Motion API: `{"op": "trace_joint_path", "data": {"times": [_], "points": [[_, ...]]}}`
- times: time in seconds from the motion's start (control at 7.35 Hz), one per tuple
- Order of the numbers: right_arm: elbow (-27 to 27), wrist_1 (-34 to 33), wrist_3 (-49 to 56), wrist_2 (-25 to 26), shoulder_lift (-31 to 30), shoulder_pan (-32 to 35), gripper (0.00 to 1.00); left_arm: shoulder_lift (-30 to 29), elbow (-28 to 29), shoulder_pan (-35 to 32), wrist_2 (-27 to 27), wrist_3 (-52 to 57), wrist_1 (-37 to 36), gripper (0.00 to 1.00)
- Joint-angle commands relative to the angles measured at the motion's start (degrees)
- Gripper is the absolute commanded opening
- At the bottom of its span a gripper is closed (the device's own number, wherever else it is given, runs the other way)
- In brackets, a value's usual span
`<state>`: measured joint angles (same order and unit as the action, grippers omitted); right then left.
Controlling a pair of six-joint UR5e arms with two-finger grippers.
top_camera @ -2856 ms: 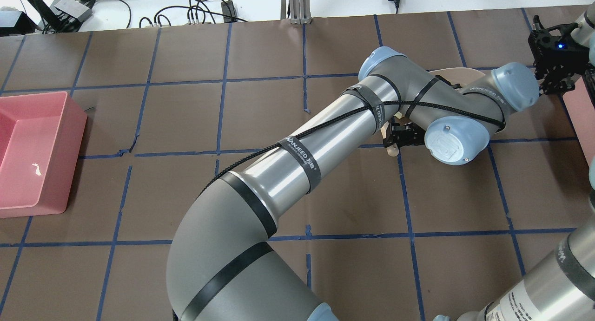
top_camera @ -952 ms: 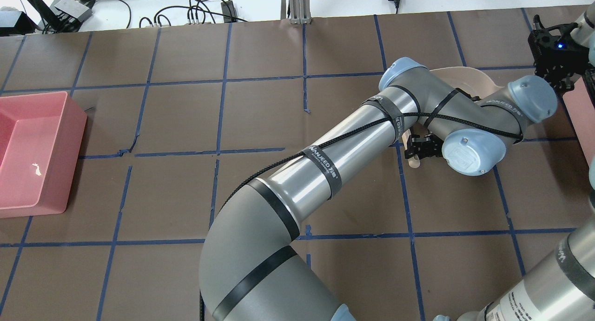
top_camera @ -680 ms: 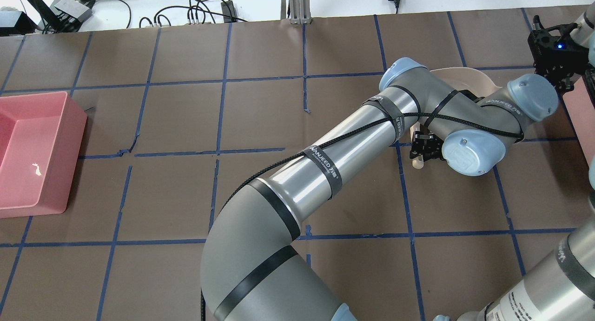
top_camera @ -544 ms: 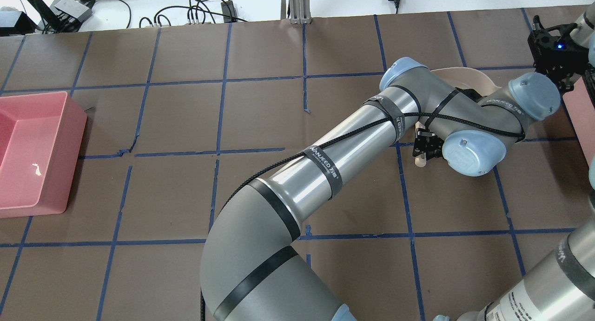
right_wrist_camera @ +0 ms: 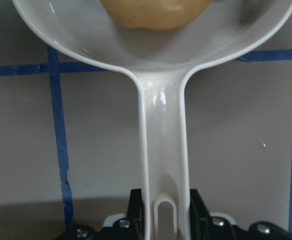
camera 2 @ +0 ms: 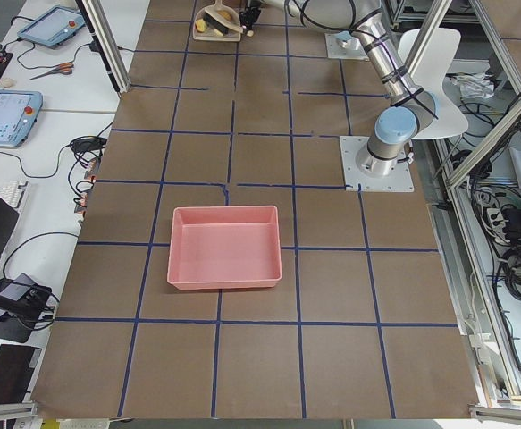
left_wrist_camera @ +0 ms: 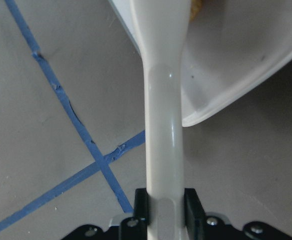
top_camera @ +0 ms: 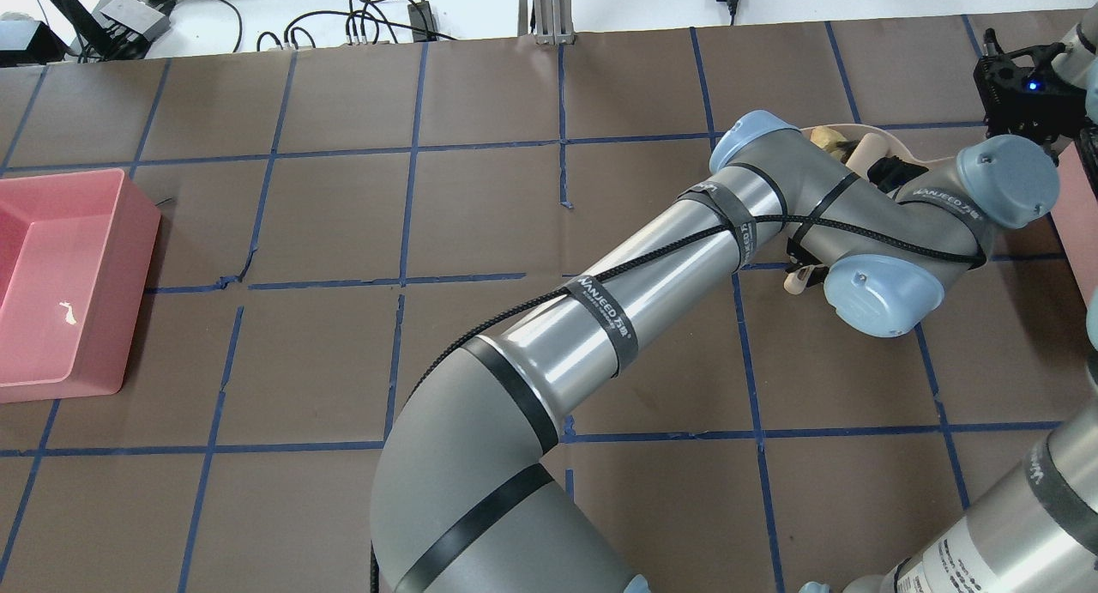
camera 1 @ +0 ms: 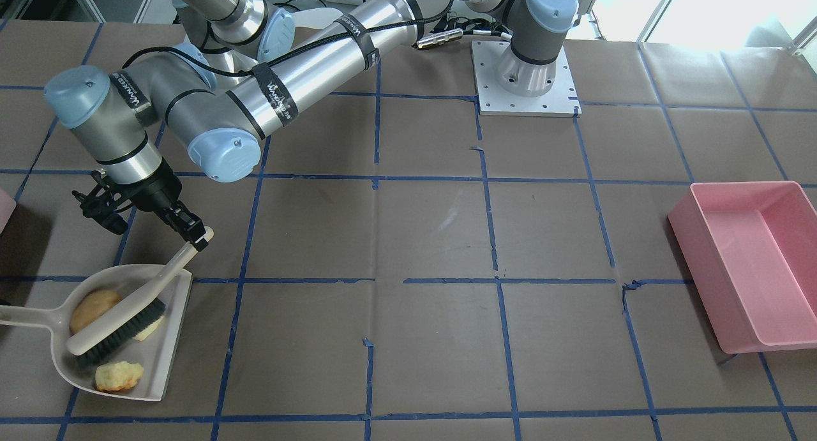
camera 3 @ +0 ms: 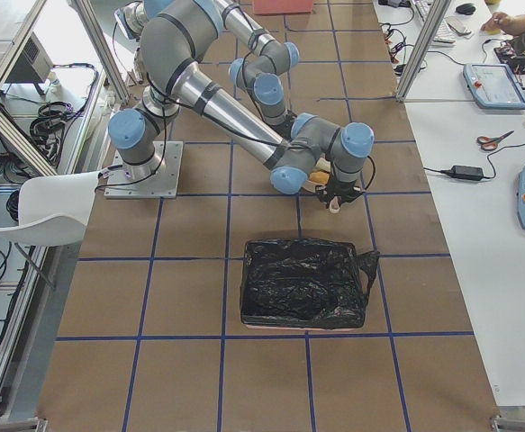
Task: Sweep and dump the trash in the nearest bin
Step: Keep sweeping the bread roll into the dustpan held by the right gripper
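Left jaws tight on brush (camera 1: 121, 316), right jaws on dustpan (camera 1: 167, 339) — trash (camera 1: 118, 376) inside, tub (camera 1: 747, 262) distant.

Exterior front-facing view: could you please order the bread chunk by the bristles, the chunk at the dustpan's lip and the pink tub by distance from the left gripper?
1. Chunk by the bristles: in the dustpan, half hidden by the brush the left gripper holds.
2. Chunk at the lip: dustpan's open edge.
3. Pink tub: far on the view's right.
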<state>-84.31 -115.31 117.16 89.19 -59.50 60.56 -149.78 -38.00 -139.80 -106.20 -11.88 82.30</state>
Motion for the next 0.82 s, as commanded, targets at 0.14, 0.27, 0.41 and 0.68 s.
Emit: {"op": "trace_joint_path", "data": {"times": [0.14, 0.27, 0.41, 0.68], "points": [[-0.06, -0.09, 0.00, -0.07, 0.09, 0.00, 0.04, 3.34, -1.45, -0.04, 0.37, 2.04, 0.93, 0.00], [-0.06, -0.09, 0.00, -0.07, 0.09, -0.09, 0.04, 4.40, -1.89, -0.04, 0.55, 1.43, 0.94, 0.00], [-0.15, -0.17, 0.00, -1.99, 0.09, -0.18, 0.04, 5.19, -1.99, -0.12, 0.64, 1.16, 1.11, 0.00], [-0.15, -0.18, 0.00, -2.18, 0.18, -0.53, 0.04, 5.73, -1.90, -0.13, 0.73, 0.99, 1.11, 0.00]]}}
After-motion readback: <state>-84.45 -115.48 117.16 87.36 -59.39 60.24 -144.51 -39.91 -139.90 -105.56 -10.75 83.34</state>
